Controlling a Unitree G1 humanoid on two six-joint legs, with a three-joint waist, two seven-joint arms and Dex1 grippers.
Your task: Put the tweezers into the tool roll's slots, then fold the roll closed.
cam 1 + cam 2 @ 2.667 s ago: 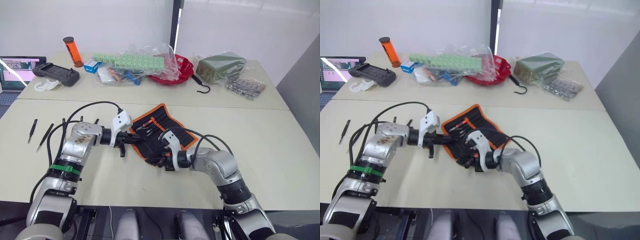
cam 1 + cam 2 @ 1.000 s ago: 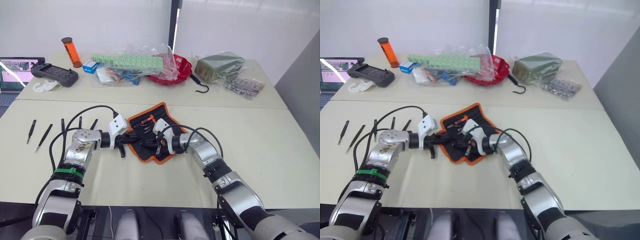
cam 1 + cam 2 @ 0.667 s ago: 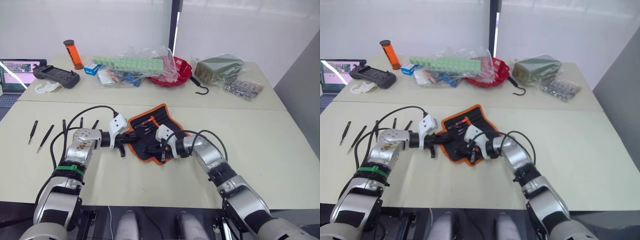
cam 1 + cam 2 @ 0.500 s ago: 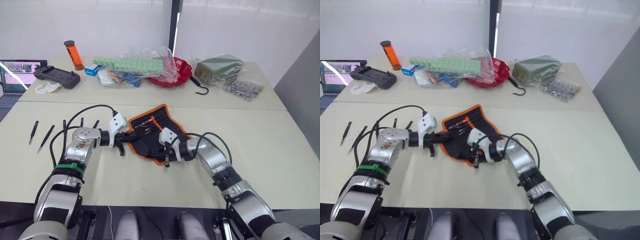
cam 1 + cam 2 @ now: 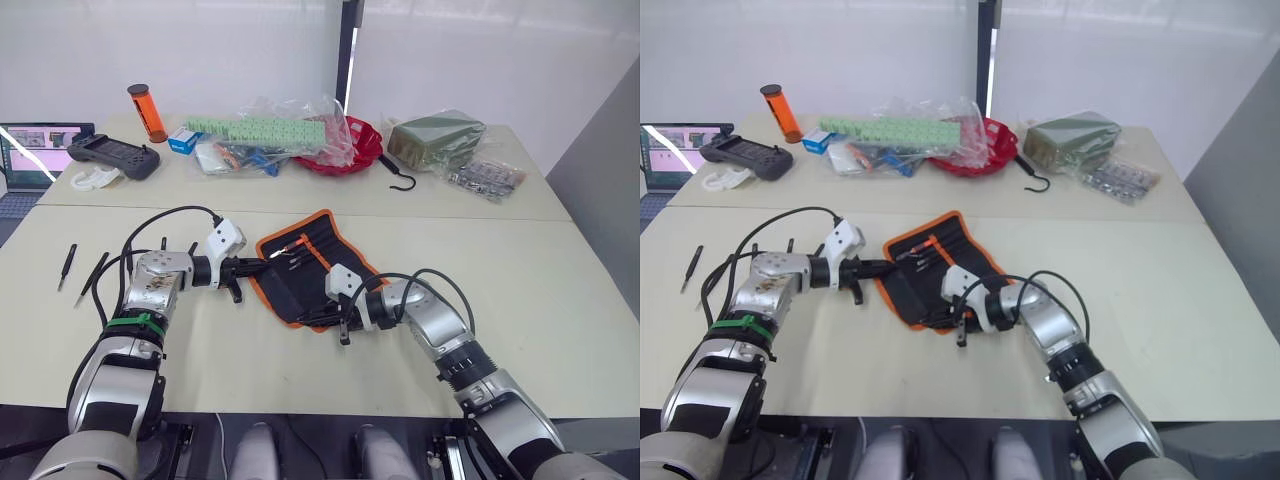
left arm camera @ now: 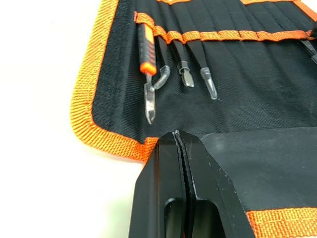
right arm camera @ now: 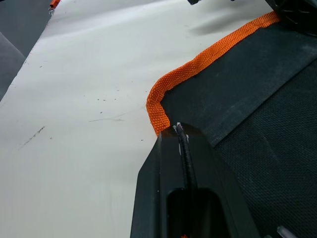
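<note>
Orange edging runs round the black tool roll (image 5: 312, 268), which lies open on the bench (image 5: 560, 300) between the two arms. The left pincer (image 6: 181, 148) is clenched on the roll's left edge. The right pincer (image 7: 179, 133) is clenched on the near corner. Some tweezers (image 5: 80, 272) lie loose on the bench, well out past the left arm, pointing towards the robot. The left arm is nearer to them, so I think it should fetch them.
</note>
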